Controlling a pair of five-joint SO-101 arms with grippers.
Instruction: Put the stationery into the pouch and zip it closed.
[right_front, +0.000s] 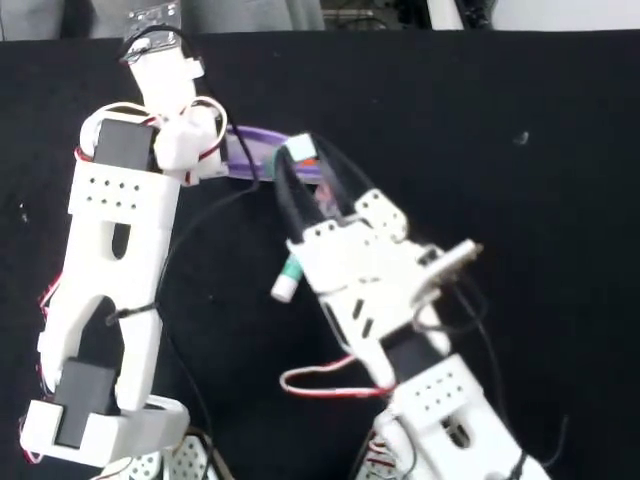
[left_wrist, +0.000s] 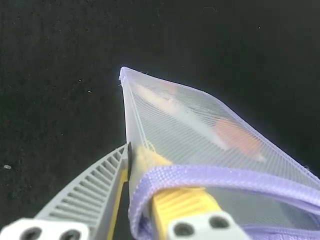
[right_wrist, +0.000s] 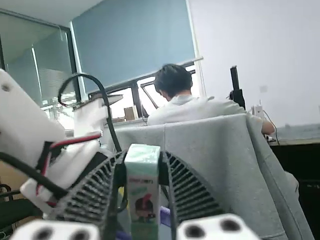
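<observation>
The mesh pouch (left_wrist: 200, 135) has a purple zip edge and holds an orange item (left_wrist: 237, 137) and a pale one. My left gripper (left_wrist: 132, 152) is shut on the pouch's edge near one corner, lifting it off the black table. In the high view the purple pouch (right_front: 255, 150) peeks out between both arms at the back. My right gripper (right_front: 305, 165) is right beside it, tilted upward and shut on a small green-topped white stationery stick (right_wrist: 142, 185). That stick's tip (right_front: 300, 150) is at the pouch's edge.
A white and green cylinder end (right_front: 288, 280) shows beside the right arm's wrist; I cannot tell whether it lies loose. The black table (right_front: 530, 140) stretches open to the right. A red and white cable (right_front: 320, 385) loops near the right arm's base.
</observation>
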